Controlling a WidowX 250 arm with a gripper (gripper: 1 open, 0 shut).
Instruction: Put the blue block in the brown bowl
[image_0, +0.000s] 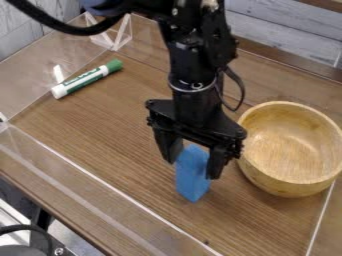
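Observation:
The blue block (194, 177) stands on end on the wooden table, just left of the brown bowl (289, 146). My gripper (195, 156) points straight down over the block, its black fingers (167, 146) spread to either side of the block's top. The jaws are open and show gaps to the block, so nothing is gripped. The bowl holds nothing that I can see. The block's upper end is partly hidden between the fingers.
A white marker with a green cap (86, 78) lies at the back left of the table. Clear acrylic walls (80, 170) border the table's front and left edges. Black cables hang from the arm at the top left.

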